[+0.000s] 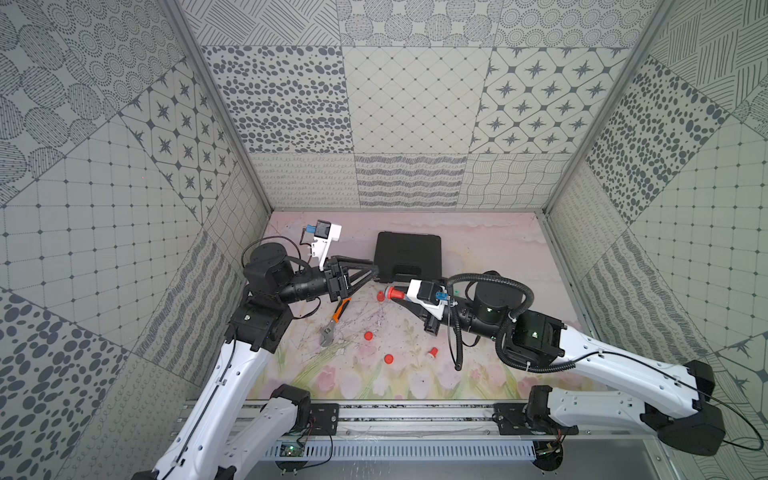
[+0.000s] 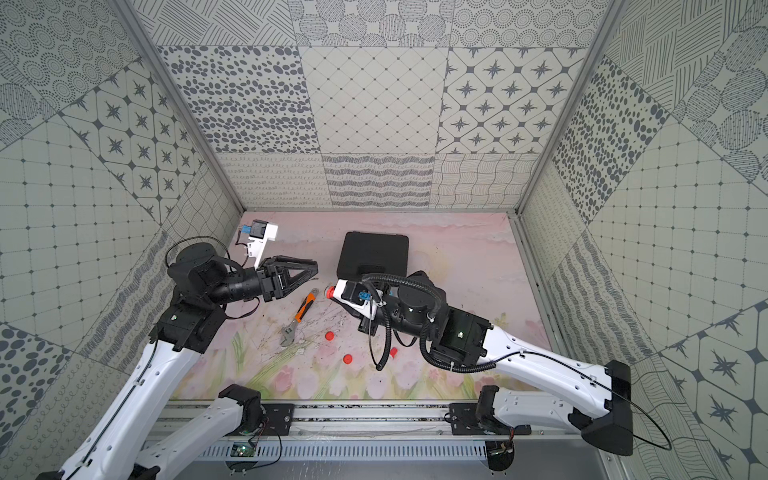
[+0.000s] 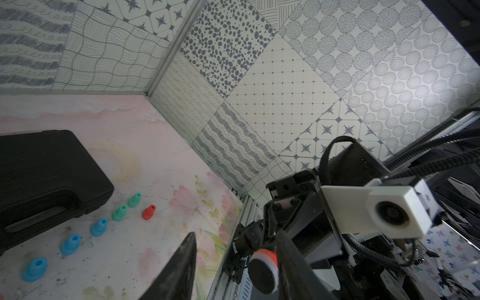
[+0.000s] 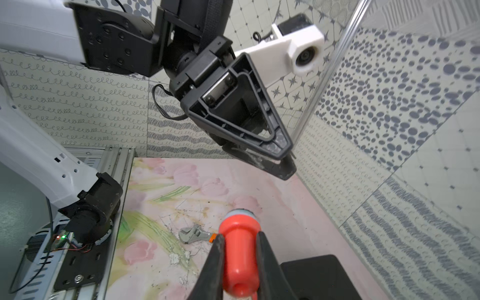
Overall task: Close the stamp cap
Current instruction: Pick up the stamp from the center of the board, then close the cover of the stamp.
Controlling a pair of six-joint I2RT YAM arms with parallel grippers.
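Observation:
My right gripper (image 4: 240, 235) is shut on the handle of a red stamp (image 4: 240, 246), which it holds level above the mat. The stamp (image 1: 395, 293) points its wide end left in both top views. That end (image 3: 263, 270) shows a dark round face inside a pale ring. I cannot tell whether a cap sits on it. My left gripper (image 4: 284, 162) is open and holds nothing. It hovers just left of and above the stamp's end (image 2: 330, 292), apart from it. In the left wrist view the end shows beside one finger (image 3: 285, 259). A small red round piece (image 1: 380, 296) lies on the mat below.
A black case (image 1: 407, 255) lies behind the grippers. An orange-handled wrench (image 1: 336, 320) lies front left. Red pieces (image 1: 368, 335) (image 1: 389, 358) (image 1: 433, 353) are scattered on the mat. Blue (image 3: 70, 244), green (image 3: 120, 213) and red (image 3: 148, 212) stamps stand beside the case.

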